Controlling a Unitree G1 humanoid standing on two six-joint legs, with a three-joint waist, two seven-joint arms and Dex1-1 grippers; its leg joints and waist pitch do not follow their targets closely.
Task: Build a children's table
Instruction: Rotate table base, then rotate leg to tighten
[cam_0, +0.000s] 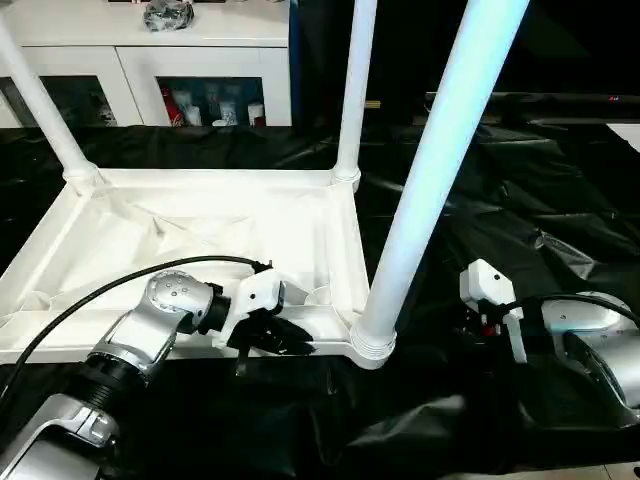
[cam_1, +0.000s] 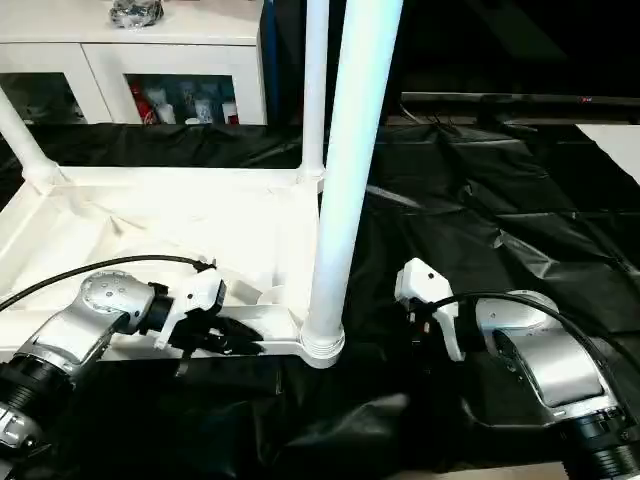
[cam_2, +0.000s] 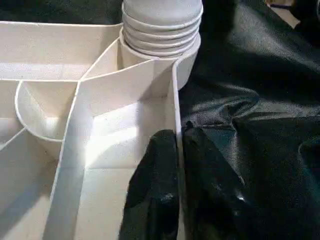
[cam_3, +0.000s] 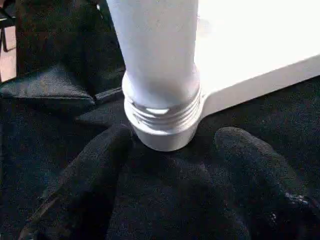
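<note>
Tabletop (cam_0: 200, 230) upside down on black sheet (cam_0: 520, 220), three legs (cam_0: 440, 170) up in corner sockets; near-left corner not visible. Left gripper (cam_0: 275, 338) pinched narrow on near rim, by near-right leg. Right gripper (cam_3: 172, 145) partly open, just right of that leg's base, not touching. Prob. light, stiff, smooth plastic; best held at rim or low on leg.
</note>
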